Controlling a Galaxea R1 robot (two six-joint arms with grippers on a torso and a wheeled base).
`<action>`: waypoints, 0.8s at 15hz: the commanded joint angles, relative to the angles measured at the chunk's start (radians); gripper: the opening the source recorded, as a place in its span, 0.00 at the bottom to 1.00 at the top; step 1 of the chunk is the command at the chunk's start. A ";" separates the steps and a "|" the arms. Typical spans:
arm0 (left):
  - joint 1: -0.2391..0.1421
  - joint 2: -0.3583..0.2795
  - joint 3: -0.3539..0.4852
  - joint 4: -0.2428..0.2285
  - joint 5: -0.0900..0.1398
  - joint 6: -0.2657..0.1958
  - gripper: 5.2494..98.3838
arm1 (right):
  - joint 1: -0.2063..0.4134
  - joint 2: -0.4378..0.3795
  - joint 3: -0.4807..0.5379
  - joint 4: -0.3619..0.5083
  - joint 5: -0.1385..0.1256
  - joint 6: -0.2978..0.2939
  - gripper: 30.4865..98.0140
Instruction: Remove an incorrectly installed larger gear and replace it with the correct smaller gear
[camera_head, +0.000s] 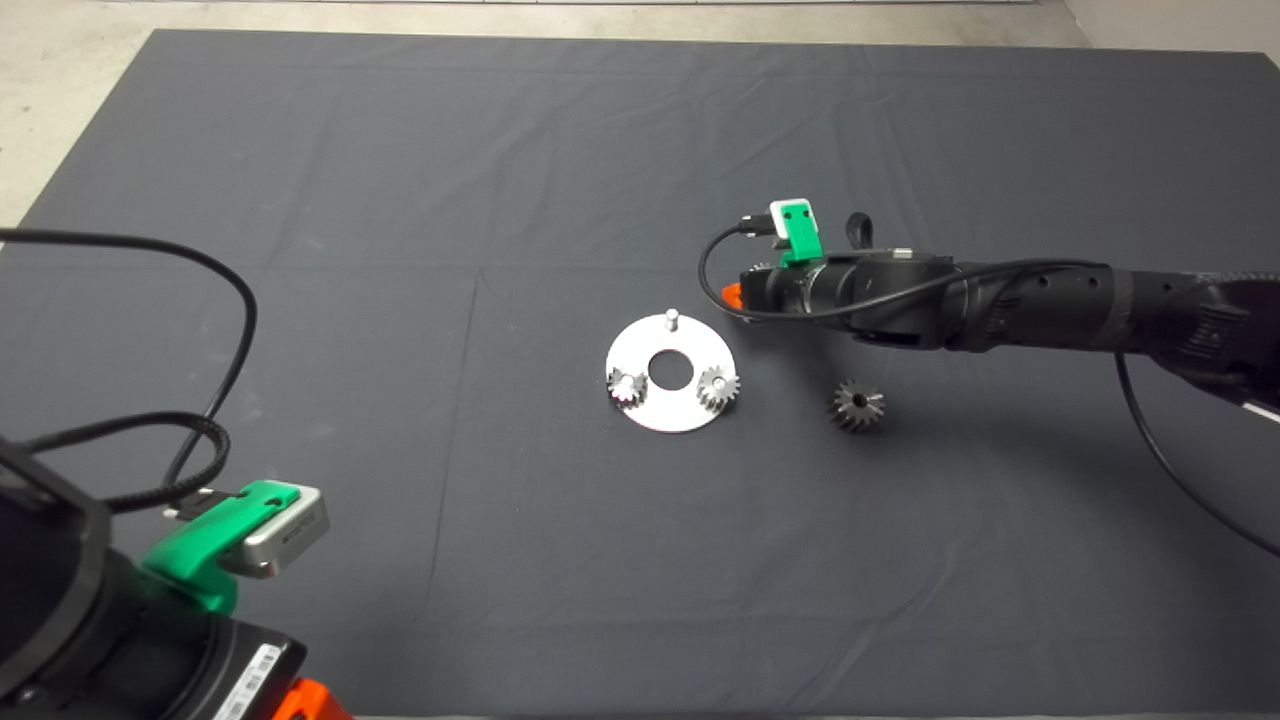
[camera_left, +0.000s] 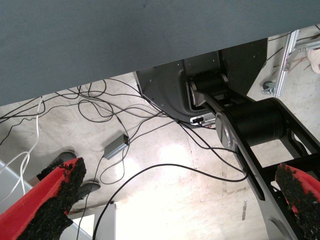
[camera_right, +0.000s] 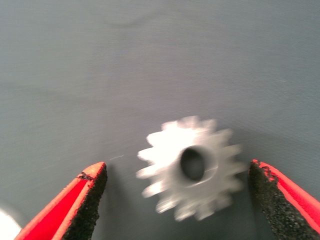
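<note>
Closest thing in the overhead shot is the left pincer (camera_left: 180, 180), parked at the lower left edge of the counter. Its fingers are spread wide with nothing between them, and its wrist cam only shows floor and cables beyond the mat (camera_head: 500, 200), so it's out of this.

The action is on the right. The right pincer (camera_right: 177, 170) reaches in from the right and hovers low, just beside the upper right rim of the round plate (camera_head: 665, 412). It's open, with the smaller gear (camera_right: 192, 167) lying flat on the mat between the two pads, neither pad touching it. From above, the arm hides that gear. The larger gear (camera_head: 857, 405) lies on the mat to the right of the plate, clear of it, so I'd say the removal half is done and this is the pickup of the replacement.

What could go wrong, imo:
- The gear sits closer to one pad than the other. If the pincer closes like that, the near pad could shove it sideways or tip it on edge.
- Pads landing on tooth tips rather than flanks make a slippy hold, and it could drop on the way over.
- Its hole then has to line up with a thin peg. Held tilted, it'll jam.

No real containers here. The plate is the closest thing: two silvery small gears (camera_head: 626, 386) (camera_head: 718, 386) sit on pegs, one to each side of its centre hole, and the far peg (camera_head: 672, 318) stands bare.
</note>
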 joint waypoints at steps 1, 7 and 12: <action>-0.005 -0.004 0.017 -0.008 0.002 -0.005 0.99 | 0.015 -0.004 0.007 -0.064 0.001 -0.001 0.66; -0.003 -0.005 0.017 -0.008 0.002 -0.007 0.99 | 0.015 -0.001 0.010 -0.105 0.001 -0.004 0.57; 0.016 -0.004 0.017 -0.007 0.002 -0.007 0.99 | 0.015 0.001 0.020 -0.103 -0.001 0.007 0.52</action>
